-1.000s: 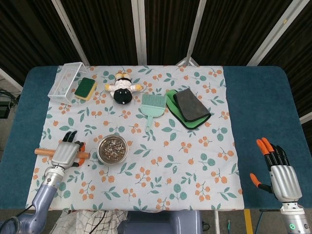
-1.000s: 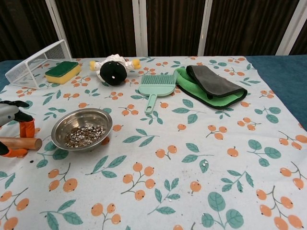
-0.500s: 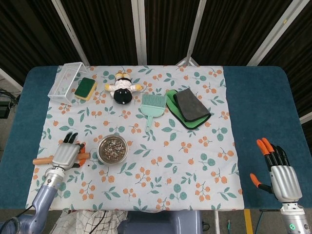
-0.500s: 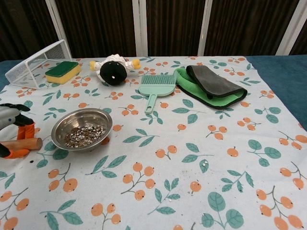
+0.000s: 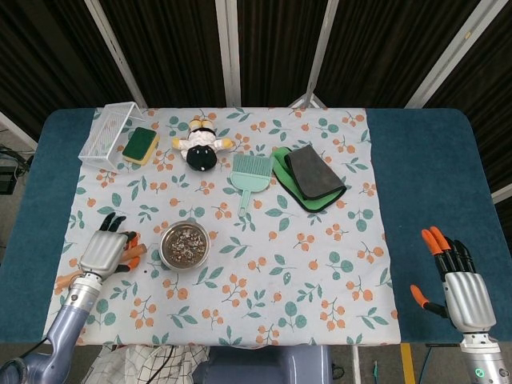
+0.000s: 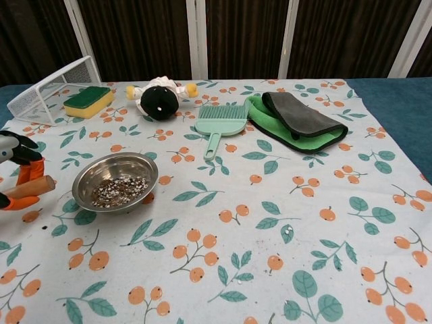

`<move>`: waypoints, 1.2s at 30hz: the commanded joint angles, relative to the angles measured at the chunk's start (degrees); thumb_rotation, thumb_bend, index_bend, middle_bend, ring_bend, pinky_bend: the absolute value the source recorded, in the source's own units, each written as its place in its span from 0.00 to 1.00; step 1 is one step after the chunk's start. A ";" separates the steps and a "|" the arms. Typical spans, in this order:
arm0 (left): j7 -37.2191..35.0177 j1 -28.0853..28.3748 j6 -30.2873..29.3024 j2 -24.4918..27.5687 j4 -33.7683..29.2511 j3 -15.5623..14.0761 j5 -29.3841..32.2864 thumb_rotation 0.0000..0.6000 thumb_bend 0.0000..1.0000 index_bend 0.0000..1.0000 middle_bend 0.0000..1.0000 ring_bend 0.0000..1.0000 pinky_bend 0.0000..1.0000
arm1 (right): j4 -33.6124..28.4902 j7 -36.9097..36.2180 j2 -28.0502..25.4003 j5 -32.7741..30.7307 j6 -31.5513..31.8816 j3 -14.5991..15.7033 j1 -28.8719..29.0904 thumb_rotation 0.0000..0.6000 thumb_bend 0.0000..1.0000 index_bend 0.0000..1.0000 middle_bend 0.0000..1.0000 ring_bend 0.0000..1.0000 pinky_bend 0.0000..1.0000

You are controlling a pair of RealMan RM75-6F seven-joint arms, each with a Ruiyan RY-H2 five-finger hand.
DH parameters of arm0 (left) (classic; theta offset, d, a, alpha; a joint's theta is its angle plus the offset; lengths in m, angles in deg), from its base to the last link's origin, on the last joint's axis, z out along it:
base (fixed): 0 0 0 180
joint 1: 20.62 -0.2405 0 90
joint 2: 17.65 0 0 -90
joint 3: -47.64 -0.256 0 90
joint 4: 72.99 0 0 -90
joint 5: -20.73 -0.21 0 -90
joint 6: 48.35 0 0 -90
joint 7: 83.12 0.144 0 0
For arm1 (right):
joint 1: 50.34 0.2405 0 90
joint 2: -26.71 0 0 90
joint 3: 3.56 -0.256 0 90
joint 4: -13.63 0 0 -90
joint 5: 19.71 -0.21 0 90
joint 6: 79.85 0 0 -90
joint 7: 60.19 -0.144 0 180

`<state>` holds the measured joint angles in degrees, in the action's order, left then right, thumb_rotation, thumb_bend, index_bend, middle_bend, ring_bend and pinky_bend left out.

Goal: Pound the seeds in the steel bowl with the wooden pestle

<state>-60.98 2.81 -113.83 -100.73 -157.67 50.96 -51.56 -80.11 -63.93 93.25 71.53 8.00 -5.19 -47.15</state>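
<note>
Wooden and round-sectioned, the light brown pestle lay in the left hand, whose orange-tipped fingers were curled around its shaft near the left edge of the counter. In the chest view it tilted, its free end raised toward the round steel bowl just to its right. The pale and dark seeds sat in a shallow heap at the bottom of that bowl. The right hand hovered over the blue surface at the near right corner, well apart from everything, its fingers spread and holding nothing.

The grip looked like the weak point: the pestle seemed to be held side-on, across the hand, so swinging it upright for pounding could let it slip or roll out. The bowl was light, shallow and unsupported on the floral cloth. An off-centre blow on its sloping wall would probably tip or skid it and scatter seeds.

For room, the left hand worked close to the cloth's left border and the counter's edge, so a dropped pestle might roll off that side. To the right of the bowl and nearer the robot, the cloth offered open space. The far strip held a white wire basket, a yellow-and-green sponge, a plush toy, a mint green brush and folded green and grey cloths, all well clear of the bowl.
</note>
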 commanded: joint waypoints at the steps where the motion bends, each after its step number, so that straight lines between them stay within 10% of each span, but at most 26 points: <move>1: -1.15 -0.31 -1.14 1.52 -1.53 0.32 -0.99 1.00 0.82 0.60 0.62 0.13 0.00 | 0.01 -0.04 -0.01 0.03 0.04 0.02 -0.03 1.00 0.32 0.00 0.00 0.00 0.00; 36: -23.21 -5.46 -19.76 7.73 -6.11 5.09 -13.24 1.00 0.91 0.62 0.72 0.20 0.01 | 0.05 -0.45 0.06 0.17 0.56 -0.18 -0.21 1.00 0.32 0.00 0.00 0.00 0.00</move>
<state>-83.07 -2.32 -132.53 -92.97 -163.77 55.47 -64.18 -80.06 -64.38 93.31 71.70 8.55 -5.37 -47.36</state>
